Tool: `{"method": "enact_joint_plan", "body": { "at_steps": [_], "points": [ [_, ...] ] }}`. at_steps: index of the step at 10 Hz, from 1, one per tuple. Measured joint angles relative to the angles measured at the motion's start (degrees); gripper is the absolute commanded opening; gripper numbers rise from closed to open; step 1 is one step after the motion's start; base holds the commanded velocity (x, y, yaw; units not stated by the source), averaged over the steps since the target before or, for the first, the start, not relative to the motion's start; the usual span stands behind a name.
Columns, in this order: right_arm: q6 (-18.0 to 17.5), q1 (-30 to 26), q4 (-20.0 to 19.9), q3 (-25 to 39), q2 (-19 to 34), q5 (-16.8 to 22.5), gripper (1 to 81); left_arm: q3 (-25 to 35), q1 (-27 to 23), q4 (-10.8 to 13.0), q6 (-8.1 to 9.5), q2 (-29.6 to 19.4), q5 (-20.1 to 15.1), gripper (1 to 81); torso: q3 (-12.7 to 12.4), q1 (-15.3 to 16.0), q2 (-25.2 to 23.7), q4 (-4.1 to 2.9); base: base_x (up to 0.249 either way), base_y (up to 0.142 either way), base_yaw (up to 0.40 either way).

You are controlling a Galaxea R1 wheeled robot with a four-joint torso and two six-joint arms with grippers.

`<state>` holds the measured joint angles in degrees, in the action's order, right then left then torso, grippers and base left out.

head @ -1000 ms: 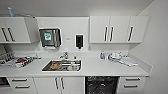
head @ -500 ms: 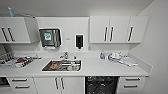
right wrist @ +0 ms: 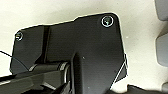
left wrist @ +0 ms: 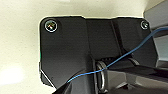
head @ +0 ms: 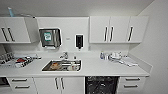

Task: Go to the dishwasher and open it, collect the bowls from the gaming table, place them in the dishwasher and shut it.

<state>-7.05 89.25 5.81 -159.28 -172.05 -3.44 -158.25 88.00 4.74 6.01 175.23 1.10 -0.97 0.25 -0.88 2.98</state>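
Observation:
The dishwasher (head: pixel 101 85) sits under the white counter, right of the sink cabinet. It shows as a dark cabinet-width surface with glints on it. The bowls and the gaming table are out of view. In each wrist view the robot's own dark plate hangs over a pale floor.
A steel sink (head: pixel 62 65) with dishes in it is set in the counter (head: pixel 100 68). A dish rack (head: pixel 15 61) stands at the left, and bottles and white dishes (head: pixel 116 56) at the right. White wall cabinets (head: pixel 117 30) hang above. A wall (head: pixel 155 50) closes the right side.

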Motion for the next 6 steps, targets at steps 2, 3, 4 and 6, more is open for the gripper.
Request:
{"method": "enact_joint_plan", "body": {
  "at_steps": [2,3,4,6],
  "points": [
    [0.38,-0.33,0.0,-1.94,0.41,0.0,81.1,0.02,0.15,0.0,-0.06,-0.04,0.02,81.1,0.0,0.0,0.0,0.0,0.0,0.0,0.0],
    [0.38,-0.39,0.0,-2.13,0.84,0.0,81.1,0.06,0.15,0.0,-0.15,-0.52,0.05,81.1,0.0,0.0,0.0,0.0,0.0,0.0,0.0],
    [0.38,-0.39,0.0,-2.13,0.99,0.0,81.1,0.06,0.15,0.0,-0.15,-0.98,0.17,81.1,0.0,0.0,0.0,0.0,0.0,0.0,0.0],
    [0.35,-0.44,0.0,-1.96,0.77,-0.02,81.1,-0.05,0.13,0.0,-0.12,-1.28,0.2,81.1,0.0,0.0,0.0,0.0,0.0,0.0,0.0]
  ]
}}
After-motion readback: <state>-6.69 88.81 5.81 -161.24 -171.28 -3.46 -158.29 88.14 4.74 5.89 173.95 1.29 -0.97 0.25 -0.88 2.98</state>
